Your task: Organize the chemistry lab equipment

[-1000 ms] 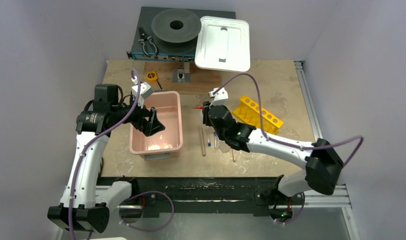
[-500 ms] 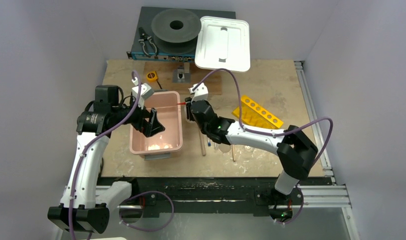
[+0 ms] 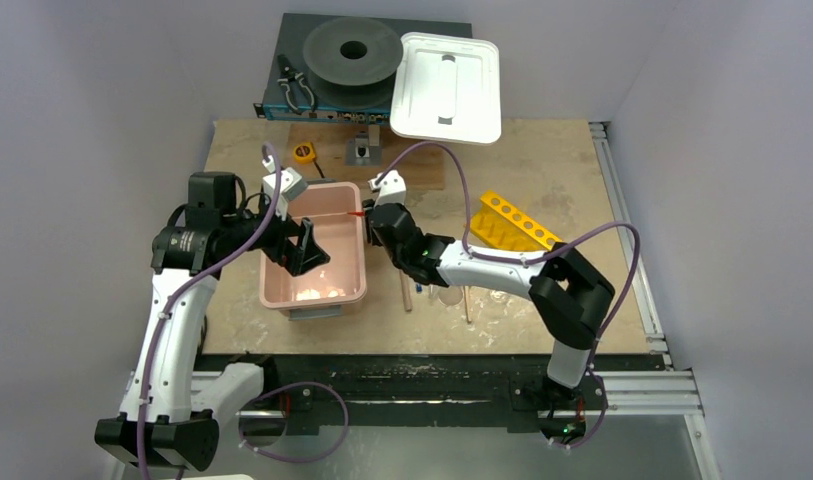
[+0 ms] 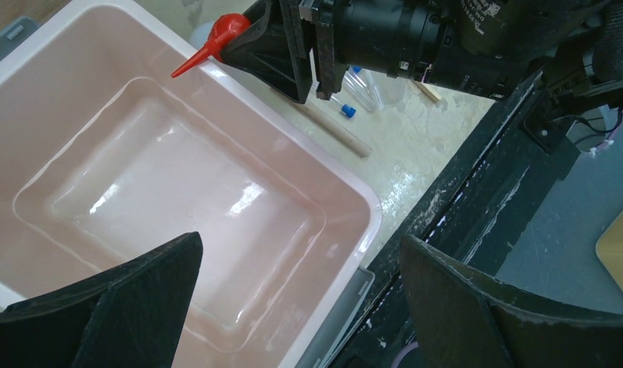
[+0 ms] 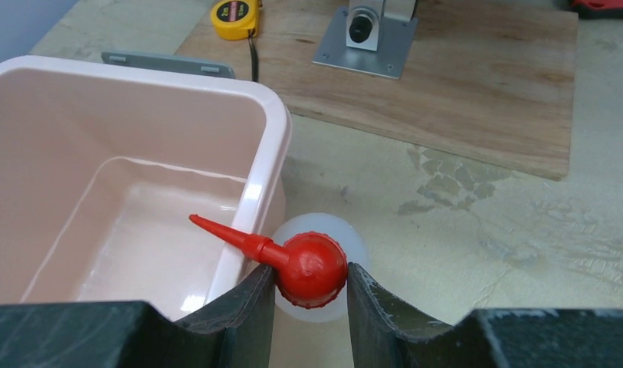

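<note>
My right gripper (image 5: 310, 295) is shut on the red cap of the small white squeeze bottle (image 5: 312, 268). The bottle hangs just outside the right rim of the pink bin (image 5: 262, 153), and its red spout reaches over that rim. From above, the right gripper (image 3: 374, 218) is at the bin's (image 3: 360, 250) far right corner. My left gripper (image 4: 300, 245) hangs open over the bin's inside, holding nothing. A wooden stick (image 3: 405, 285) and a blue-capped tube (image 4: 348, 110) lie on the table right of the bin. The yellow holed rack (image 3: 517, 232) lies farther right.
A yellow tape measure (image 3: 303, 152) and a metal block (image 3: 364, 150) sit on a wooden board (image 5: 461, 100) behind the bin. Black pliers (image 3: 297, 90), a black disc (image 3: 354, 50) and a white lid (image 3: 447, 85) rest at the back.
My right arm has swung left with the squeeze bottle, from the middle of the table to the bin's right rim. The left arm has stayed still.
</note>
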Available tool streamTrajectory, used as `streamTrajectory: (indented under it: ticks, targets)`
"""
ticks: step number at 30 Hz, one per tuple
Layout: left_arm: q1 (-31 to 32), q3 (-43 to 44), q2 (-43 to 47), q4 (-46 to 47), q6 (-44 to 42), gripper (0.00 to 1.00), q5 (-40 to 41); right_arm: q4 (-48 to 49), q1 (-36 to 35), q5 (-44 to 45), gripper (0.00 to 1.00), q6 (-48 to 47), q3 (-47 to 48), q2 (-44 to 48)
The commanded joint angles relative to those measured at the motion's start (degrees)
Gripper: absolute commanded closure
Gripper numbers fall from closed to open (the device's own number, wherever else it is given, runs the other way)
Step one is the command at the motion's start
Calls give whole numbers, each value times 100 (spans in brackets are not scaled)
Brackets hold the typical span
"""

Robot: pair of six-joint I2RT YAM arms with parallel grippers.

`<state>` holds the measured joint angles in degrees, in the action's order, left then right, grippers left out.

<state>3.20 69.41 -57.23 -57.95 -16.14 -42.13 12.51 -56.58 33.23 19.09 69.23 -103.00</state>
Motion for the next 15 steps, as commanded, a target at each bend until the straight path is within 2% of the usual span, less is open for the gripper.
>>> streamTrajectory:
  ticks: [1, 7, 15]
  targets:
    - [23, -10, 89, 101, -138, 0, -45, -356, 17, 17, 66, 114, 358, 201]
    - [23, -108, 106, 152, -131, 0, -59, -690, 192, 94, 75, 133, 441, 578]
    - [23, -109, 115, 157, -179, 0, -32, -730, 505, -63, 78, 264, 181, 696]
